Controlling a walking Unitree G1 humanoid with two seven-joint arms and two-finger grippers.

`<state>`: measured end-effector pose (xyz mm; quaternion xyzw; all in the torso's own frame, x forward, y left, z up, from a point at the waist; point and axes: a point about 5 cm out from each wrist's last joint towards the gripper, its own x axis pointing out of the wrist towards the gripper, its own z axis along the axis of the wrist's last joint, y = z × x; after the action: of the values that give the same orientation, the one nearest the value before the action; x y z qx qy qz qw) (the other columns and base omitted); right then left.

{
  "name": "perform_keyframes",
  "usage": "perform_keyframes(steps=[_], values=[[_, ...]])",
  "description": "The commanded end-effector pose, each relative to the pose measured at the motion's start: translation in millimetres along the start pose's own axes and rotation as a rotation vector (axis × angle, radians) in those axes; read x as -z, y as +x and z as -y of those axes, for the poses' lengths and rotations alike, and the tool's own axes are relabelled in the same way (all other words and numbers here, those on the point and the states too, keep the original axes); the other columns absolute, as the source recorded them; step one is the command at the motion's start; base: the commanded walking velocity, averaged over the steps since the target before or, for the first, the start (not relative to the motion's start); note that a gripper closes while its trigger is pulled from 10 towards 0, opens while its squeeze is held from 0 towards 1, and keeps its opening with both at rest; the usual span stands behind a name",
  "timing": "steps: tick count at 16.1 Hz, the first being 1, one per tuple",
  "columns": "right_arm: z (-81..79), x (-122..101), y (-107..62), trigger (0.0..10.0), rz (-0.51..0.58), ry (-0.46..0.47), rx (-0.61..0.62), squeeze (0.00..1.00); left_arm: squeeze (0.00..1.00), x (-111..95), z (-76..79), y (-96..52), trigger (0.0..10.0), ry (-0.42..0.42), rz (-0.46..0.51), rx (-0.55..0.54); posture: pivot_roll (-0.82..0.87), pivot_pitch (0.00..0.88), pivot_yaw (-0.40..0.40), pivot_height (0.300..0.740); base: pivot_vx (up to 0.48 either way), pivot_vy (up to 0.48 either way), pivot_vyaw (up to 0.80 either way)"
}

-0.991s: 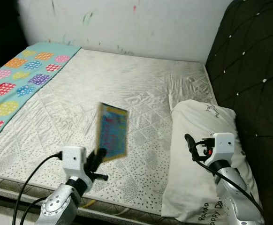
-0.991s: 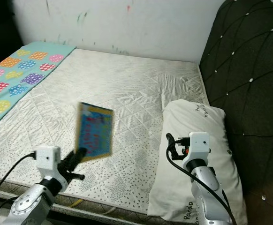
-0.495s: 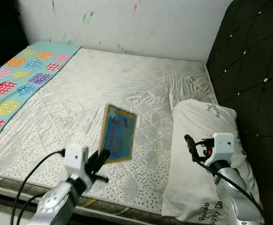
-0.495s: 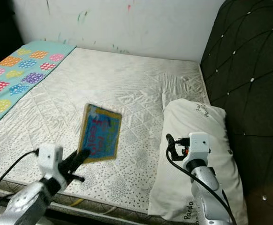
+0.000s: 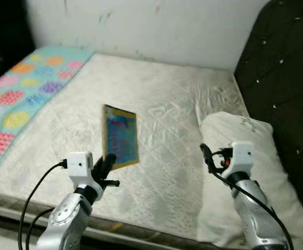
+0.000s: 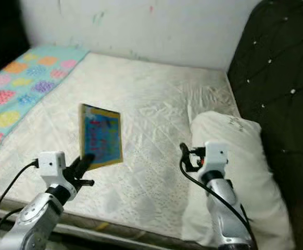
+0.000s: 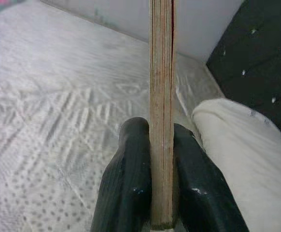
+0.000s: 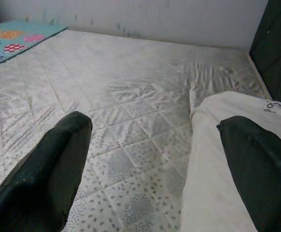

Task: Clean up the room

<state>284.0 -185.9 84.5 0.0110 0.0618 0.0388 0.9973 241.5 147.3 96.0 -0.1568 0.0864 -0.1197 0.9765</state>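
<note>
A thin picture book (image 5: 120, 137) with a blue and yellow cover stands upright above the white quilted mattress (image 5: 156, 99), near its front edge. My left gripper (image 5: 103, 165) is shut on the book's lower edge; in the left wrist view both black fingers (image 7: 127, 183) press the book's covers (image 7: 161, 96). My right gripper (image 5: 205, 154) hovers open with nothing in it, next to the white pillow (image 5: 255, 156).
A teal blanket (image 5: 21, 88) with coloured patches covers the mattress's left side. A dark tufted headboard (image 5: 281, 78) rises on the right and a white marked wall (image 5: 141, 26) runs behind the bed. The mattress's front edge (image 5: 141, 229) is close to me.
The camera has shifted, so the whole scene sits differently. The book in my left gripper has swung from tilted back to upright, slightly higher. My right gripper has moved a little.
</note>
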Motion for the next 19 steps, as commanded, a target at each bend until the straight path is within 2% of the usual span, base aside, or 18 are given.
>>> perform_keyframes(steps=[1, 10, 19], values=[[9.4, 3.0, -1.8, 10.0, -0.017, -0.011, 0.029, 0.00, 0.00, -5.3, 9.6, 4.9, 10.0, -0.014, 0.044, 0.026, -0.06, 0.000, -0.045, 0.740, 0.000, 0.405, 0.00], [11.3, 3.3, 0.1, 10.0, -0.019, 0.003, 0.052, 0.00, 0.00, -11.3, 12.1, 13.9, 10.0, -0.044, 0.103, 0.030, -0.07, 0.000, -0.037, 0.740, 0.000, 0.045, 0.00], [11.3, 5.0, 0.2, 10.0, -0.031, 0.012, 0.059, 0.00, 0.00, -10.5, 9.1, 13.9, 10.0, -0.053, 0.101, 0.019, -0.07, 0.000, -0.035, 0.740, 0.000, 0.000, -0.65]])
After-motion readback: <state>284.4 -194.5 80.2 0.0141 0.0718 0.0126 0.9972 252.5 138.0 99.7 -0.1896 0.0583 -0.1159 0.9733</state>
